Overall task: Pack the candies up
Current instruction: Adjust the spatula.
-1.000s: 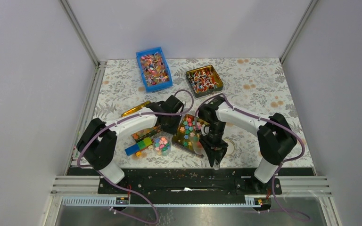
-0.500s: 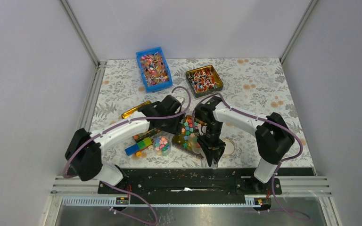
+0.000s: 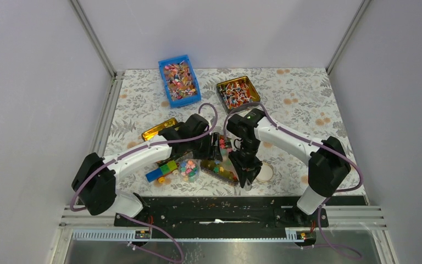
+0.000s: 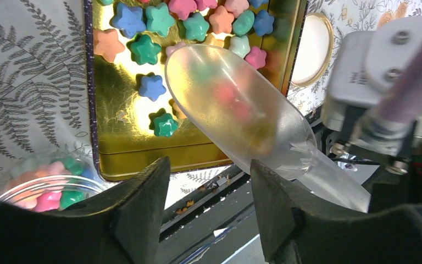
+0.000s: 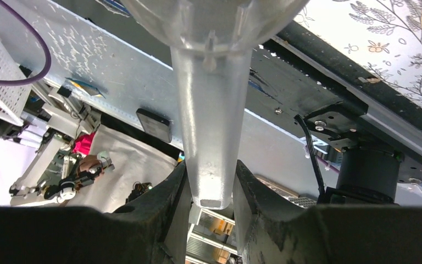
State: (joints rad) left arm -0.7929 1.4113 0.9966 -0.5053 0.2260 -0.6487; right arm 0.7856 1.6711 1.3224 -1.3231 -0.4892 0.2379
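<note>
Star-shaped candies (image 4: 155, 52) in pink, green, blue and orange lie in an open gold tin (image 4: 143, 157), also seen in the top view as the tin (image 3: 215, 165). A clear plastic scoop (image 4: 236, 110) hangs tilted over the tin. Blurred pink and green show through its bowl. My right gripper (image 5: 210, 190) is shut on the scoop's handle (image 5: 206, 126), at the tin's near right corner (image 3: 246, 177). My left gripper (image 4: 209, 190) is open and empty above the tin's left side. A small clear jar (image 4: 41, 187) with candies stands left of the tin.
A round white lid (image 3: 264, 172) lies right of the tin. Coloured blocks (image 3: 162, 170) and a gold lid (image 3: 159, 128) sit to the left. At the back stand a blue bin (image 3: 179, 81) and a second gold tin (image 3: 238, 93), both with wrapped sweets. The black rail (image 3: 220, 206) borders the near edge.
My left gripper has opened and it has risen and shifted slightly right over the tin. The right arm has moved the scoop a little left, over the tin.
</note>
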